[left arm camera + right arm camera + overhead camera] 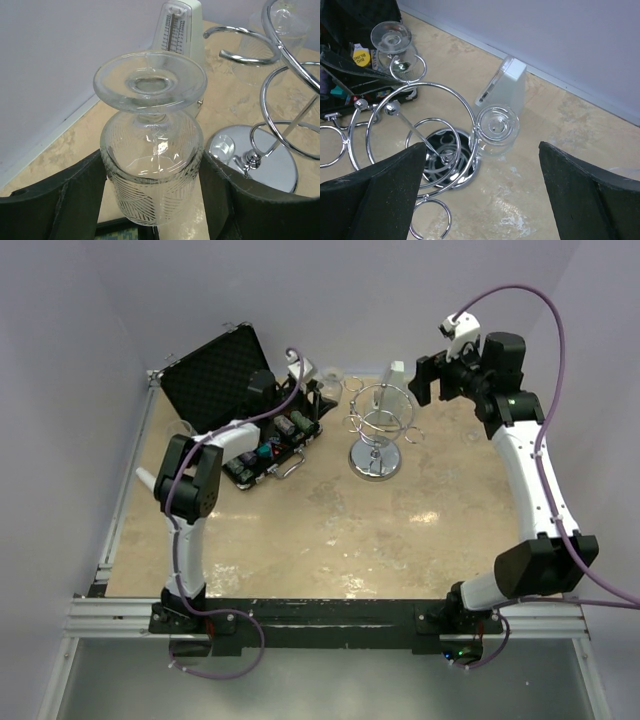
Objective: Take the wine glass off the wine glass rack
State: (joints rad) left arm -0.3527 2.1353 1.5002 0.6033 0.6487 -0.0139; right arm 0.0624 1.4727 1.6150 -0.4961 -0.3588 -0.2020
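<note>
Just left of the wine glass rack (376, 455), clear of its loops, the wine glass (150, 125) is foot-up inside the left gripper (152, 170), jaws pinching its bowl. Right gripper (481, 150) hovers right of the rack, jaws spread wide. A second glass (495, 127) hangs in a rack loop beside the metronome (505, 87).

Read "BIG BLIND" on a yellow round button (360, 56) in the black case (210, 375); found the metronome (181, 30) scale marks too small to read.
</note>
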